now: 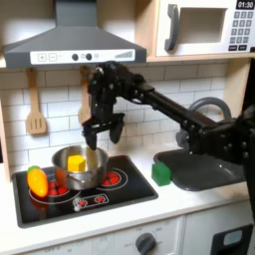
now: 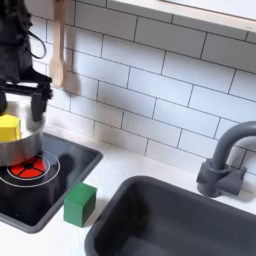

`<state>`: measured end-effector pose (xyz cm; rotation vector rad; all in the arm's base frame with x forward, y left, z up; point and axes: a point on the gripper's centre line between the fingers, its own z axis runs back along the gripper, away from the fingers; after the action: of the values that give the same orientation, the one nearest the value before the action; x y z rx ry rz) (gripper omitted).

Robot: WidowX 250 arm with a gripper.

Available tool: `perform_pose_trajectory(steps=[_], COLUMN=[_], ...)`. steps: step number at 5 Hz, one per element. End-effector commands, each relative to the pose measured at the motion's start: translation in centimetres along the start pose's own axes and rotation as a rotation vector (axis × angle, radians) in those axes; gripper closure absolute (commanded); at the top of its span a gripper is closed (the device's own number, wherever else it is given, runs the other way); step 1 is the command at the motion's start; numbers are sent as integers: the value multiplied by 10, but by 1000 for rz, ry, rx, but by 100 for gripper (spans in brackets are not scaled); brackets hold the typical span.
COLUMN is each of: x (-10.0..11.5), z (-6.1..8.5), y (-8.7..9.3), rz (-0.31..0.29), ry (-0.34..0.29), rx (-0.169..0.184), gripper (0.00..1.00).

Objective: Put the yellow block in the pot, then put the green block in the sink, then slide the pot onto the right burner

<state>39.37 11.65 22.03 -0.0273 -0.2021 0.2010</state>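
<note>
1. Yellow toy block (image 1: 76, 160), small and bright, lay inside the round shiny stainless-steel pot (image 1: 76, 172); in the second exterior view the same block (image 2: 9, 128) showed above the pot's rim (image 2: 22, 150).
2. That pot sat on the black stovetop (image 1: 120, 194), over the burner ring on the first exterior view's left, whose red glow (image 2: 26, 170) showed beside the pot's base in the second exterior view.
3. Above the pot hung the black hand (image 1: 103, 132), clear of the rim, its jaws parted and holding nothing; in the second exterior view the hand (image 2: 26, 98) was just above the block and apart from it.
4. The small green toy cube (image 1: 161, 173) stood on the white desk (image 1: 189, 204) between the stovetop and the dark grey rounded sink (image 1: 204, 167), just beside the sink's edge; the cube (image 2: 80, 203) looked the same in the second exterior view, next to the basin (image 2: 170, 220).
5. A dark curved faucet (image 2: 225, 155) rose at the back of the sink.
6. An orange-yellow oval toy with a green end (image 1: 37, 180) lay on the stovetop on the first exterior view's left of the pot.
7. A wooden spatula (image 1: 35, 112) hung on the white tiled wall (image 2: 160, 80).
</note>
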Motion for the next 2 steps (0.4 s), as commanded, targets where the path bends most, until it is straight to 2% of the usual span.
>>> perform_pose_trajectory(steps=[1, 2], x=[-21, -32], z=[3, 5], y=[-29, -46], rz=[-74, -119], ry=[12, 13], rx=[-37, -62], gripper=[0, 0])
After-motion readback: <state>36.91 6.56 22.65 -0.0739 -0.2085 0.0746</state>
